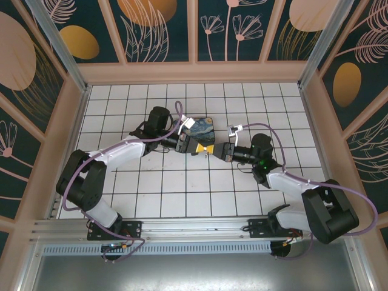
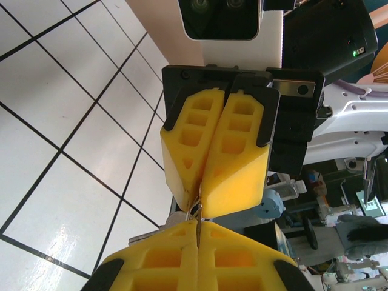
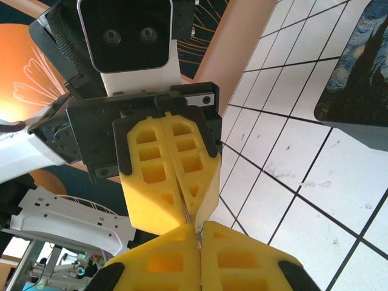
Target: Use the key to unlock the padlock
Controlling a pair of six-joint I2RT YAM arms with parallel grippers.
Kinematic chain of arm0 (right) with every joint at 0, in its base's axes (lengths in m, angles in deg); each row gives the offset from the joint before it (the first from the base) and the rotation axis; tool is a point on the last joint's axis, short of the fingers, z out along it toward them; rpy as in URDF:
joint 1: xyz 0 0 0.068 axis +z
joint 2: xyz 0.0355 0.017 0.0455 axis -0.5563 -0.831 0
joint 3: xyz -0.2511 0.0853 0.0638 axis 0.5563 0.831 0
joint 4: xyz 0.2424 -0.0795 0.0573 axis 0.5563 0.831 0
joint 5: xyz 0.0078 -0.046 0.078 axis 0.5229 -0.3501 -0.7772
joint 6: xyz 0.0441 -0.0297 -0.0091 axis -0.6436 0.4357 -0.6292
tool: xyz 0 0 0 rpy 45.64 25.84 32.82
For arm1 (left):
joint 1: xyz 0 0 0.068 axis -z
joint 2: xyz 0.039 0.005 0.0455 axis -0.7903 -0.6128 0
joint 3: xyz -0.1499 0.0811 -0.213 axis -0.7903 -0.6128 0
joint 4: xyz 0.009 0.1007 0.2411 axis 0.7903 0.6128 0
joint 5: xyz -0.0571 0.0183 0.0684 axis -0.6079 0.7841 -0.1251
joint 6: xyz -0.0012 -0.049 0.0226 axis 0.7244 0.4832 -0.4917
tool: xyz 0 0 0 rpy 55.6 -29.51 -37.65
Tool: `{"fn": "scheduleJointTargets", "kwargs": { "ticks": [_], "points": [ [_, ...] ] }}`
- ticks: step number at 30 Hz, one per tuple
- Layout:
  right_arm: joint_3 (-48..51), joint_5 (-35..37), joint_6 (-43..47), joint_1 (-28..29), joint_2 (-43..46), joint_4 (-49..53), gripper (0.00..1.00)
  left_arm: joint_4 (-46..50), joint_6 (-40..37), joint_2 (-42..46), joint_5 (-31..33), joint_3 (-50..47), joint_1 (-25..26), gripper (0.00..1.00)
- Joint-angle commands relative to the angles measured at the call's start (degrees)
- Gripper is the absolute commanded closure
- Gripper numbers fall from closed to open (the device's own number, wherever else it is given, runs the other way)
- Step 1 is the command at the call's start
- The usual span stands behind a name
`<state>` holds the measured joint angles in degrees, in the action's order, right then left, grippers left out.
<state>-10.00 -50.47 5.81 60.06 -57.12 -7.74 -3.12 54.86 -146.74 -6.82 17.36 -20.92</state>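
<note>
Padlock shackle or key, I cannot tell which: a thin silver metal sliver sits where the clamped-shut, yellow-fingered left gripper and right gripper meet tip to tip above the white tiled table. It looks light, stiff and slippery, and is best pinched across its flat sides.

surface: white tabletop ruled in a black square grid | lying on it: blue swirl-painted rectangular tin box | box position: upper centre of top view, upper right corner of right wrist view
</note>
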Motion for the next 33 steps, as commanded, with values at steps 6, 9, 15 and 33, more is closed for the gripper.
{"fn": "scheduleJointTargets", "kwargs": {
  "ticks": [6, 9, 15, 33],
  "points": [
    [1.49, -1.46, -0.24, 0.9, 1.54, -2.05, 1.0, -0.36, 0.79, -0.33, 5.81, -0.09, -0.39, 0.74],
    [2.37, 0.7, 0.15, 0.14, 2.57, -0.06, 1.0, -0.84, 2.71, 0.6, 11.97, -1.52, -2.1, 0.13],
    [4.18, 3.39, -0.56, -1.91, 3.89, 1.37, 1.0, 4.61, 2.21, 4.88, 26.68, -2.75, -4.81, 0.01],
    [2.75, 25.48, -0.81, -0.94, 11.4, 20.49, 1.0, 22.31, 19.52, 18.26, 66.97, -6.25, -0.86, 0.01]
  ]
}}
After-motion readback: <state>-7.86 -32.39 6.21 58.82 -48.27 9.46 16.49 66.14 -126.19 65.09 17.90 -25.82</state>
